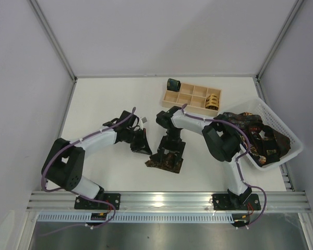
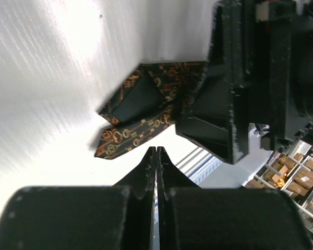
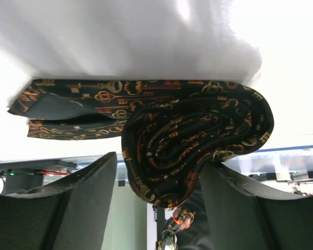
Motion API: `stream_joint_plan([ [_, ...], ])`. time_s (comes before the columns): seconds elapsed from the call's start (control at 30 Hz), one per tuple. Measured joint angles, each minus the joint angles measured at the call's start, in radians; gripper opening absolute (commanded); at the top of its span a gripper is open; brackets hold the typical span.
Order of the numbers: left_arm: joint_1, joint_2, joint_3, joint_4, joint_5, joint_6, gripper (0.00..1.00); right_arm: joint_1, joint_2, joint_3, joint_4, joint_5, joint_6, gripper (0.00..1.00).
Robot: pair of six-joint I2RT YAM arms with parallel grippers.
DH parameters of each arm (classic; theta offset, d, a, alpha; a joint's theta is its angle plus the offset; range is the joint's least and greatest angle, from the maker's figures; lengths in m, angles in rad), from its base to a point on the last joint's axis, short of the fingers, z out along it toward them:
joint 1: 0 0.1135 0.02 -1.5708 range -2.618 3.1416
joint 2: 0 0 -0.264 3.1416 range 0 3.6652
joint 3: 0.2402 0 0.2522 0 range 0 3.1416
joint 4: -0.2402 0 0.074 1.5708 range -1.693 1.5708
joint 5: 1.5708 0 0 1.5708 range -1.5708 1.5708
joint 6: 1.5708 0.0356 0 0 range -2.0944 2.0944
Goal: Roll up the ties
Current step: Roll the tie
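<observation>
Right wrist | right pincer spread wide | straddles rolled tie

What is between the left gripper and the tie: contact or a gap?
Apart. The left wrist view shows bare table between the shut left gripper and the tie.

A robot lab: white panel walls, aluminium rail, shelves of cardboard boxes beyond
</observation>
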Motion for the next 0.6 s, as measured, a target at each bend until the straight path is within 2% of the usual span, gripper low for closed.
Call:
stream_joint_plan([
  [0.6,0.039,-0.108,0.001,-0.038,0.000,-0.001,0.00,0.012,0.028,0.149,-0.021,0.052,0.090,0.73],
])
